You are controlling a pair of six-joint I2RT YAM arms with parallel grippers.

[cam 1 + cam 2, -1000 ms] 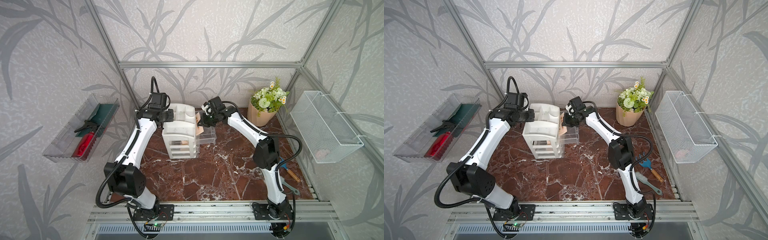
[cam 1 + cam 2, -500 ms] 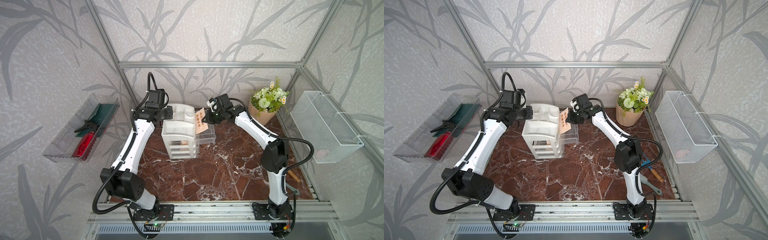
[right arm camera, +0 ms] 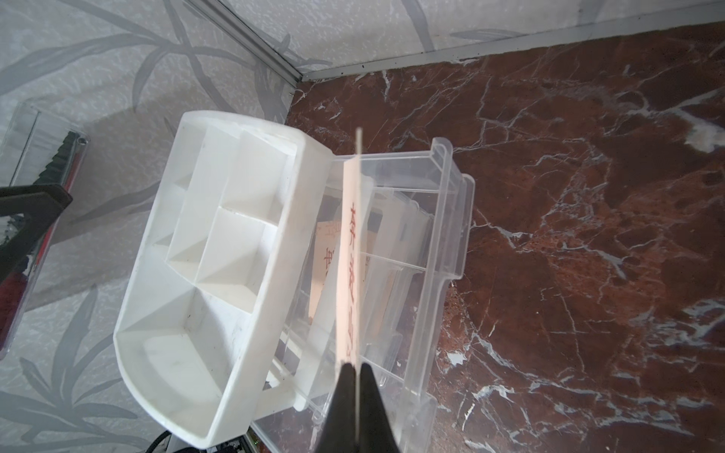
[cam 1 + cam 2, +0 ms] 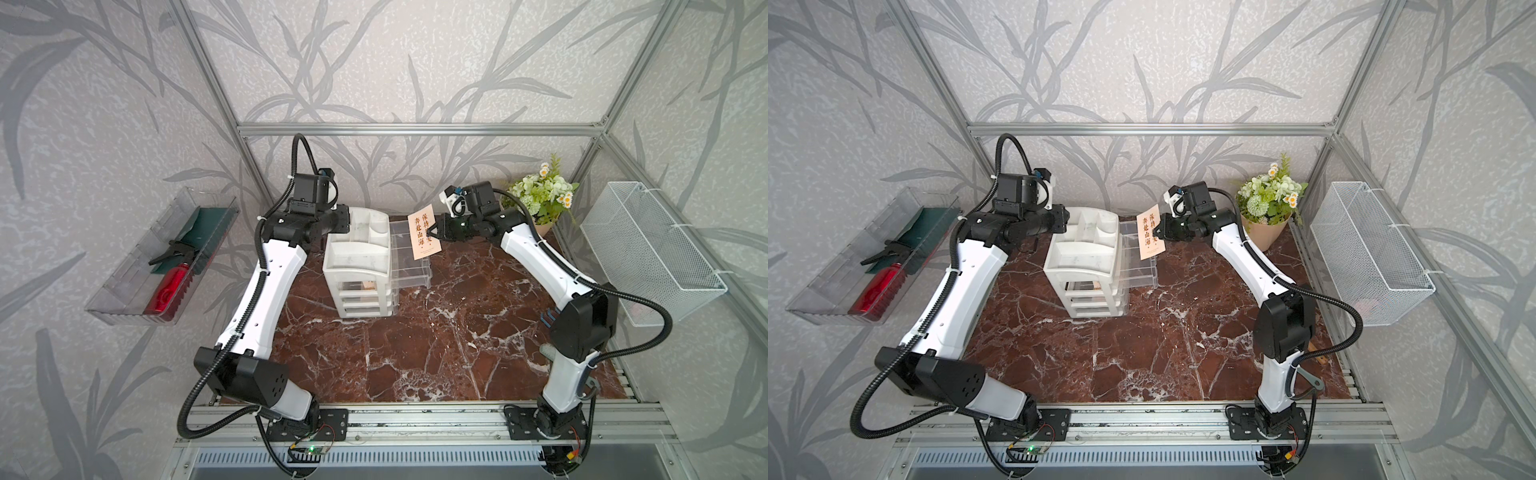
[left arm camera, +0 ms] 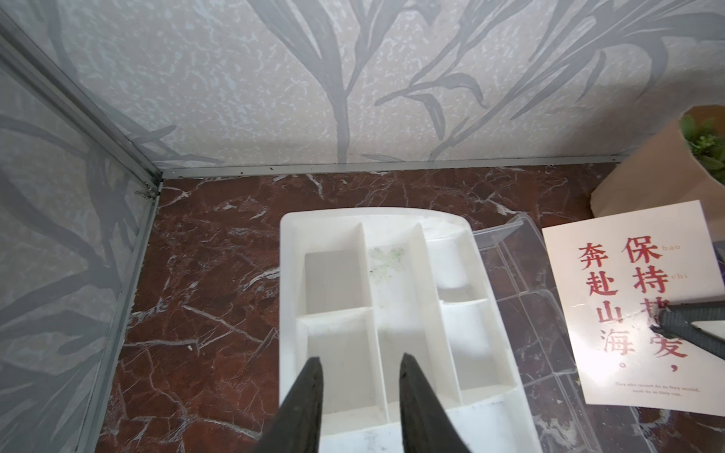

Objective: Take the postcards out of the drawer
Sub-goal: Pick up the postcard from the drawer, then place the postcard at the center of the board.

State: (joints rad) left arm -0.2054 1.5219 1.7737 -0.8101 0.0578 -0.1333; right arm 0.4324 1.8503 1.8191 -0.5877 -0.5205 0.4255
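One cream postcard (image 4: 423,235) (image 4: 1150,237) with red Chinese characters hangs upright above the pulled-out clear drawer (image 4: 409,266) (image 3: 443,219). My right gripper (image 4: 434,234) (image 3: 356,366) is shut on its edge. The card shows edge-on in the right wrist view (image 3: 349,255) and face-on in the left wrist view (image 5: 635,310). Another postcard (image 3: 327,251) lies lower down inside the drawers. My left gripper (image 5: 359,362) (image 4: 343,222) is open and holds nothing. It hovers over the left side of the white drawer unit's (image 4: 357,257) top tray.
A flower pot (image 4: 540,199) stands at the back right. A white wire basket (image 4: 648,253) hangs on the right wall. A clear tray (image 4: 124,299) with a red bottle hangs on the left wall. Small tools (image 4: 1308,376) lie by the right arm's base.
My right gripper has lifted the postcard up out of the drawer and drawn it to the right. The left arm has risen and its jaws have parted a little.
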